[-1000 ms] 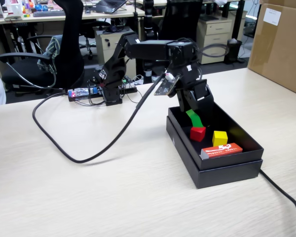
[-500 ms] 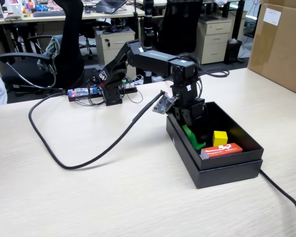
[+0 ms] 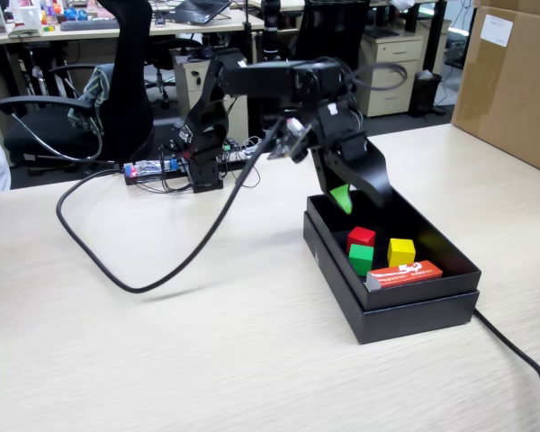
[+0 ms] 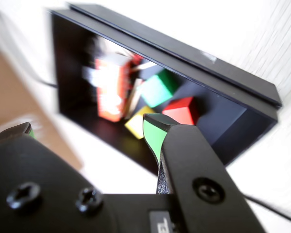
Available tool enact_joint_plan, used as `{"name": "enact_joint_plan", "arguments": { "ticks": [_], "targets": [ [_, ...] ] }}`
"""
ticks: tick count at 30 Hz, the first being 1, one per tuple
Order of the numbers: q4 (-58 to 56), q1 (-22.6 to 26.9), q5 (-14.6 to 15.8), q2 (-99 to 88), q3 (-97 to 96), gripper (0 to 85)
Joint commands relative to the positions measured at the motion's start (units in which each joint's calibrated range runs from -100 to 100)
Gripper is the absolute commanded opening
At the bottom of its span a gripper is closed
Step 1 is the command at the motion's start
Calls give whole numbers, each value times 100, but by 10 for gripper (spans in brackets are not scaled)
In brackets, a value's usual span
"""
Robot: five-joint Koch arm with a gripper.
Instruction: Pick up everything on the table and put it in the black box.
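Hovering parted and empty above the black box [image 3: 414, 306], the pincer [image 4: 87, 131] overlooks the green cube [image 3: 361, 259].

- An office: black swivel chairs [image 3: 117, 90] fill the upper left of the fixed view.
- Desks with pedestal drawers [image 3: 391, 58] line the top edge.
- A laptop [image 3: 198, 9] sits top centre.

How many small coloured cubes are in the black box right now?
3, all in the black box: red cube, green cube in front of it, yellow cube to their right. None seems hidden.
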Motion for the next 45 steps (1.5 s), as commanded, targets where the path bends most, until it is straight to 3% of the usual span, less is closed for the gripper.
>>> {"name": "enact_joint_plan", "arguments": {
  "ticks": [1,6,13,24,34,45],
  "targets": [
    [110,-137,0,-1768,-120,456],
    [317,-484,-39,-3569,-1244,455],
    [1267,-982,-78,-6484,-4282,484],
    [3004,-1114,-210,-8755,-7745,505],
    [4049,-1187,-269,-9387,-9540,516],
    [5570,-1309,-635,-9398,-11417,523]
  ]
}}
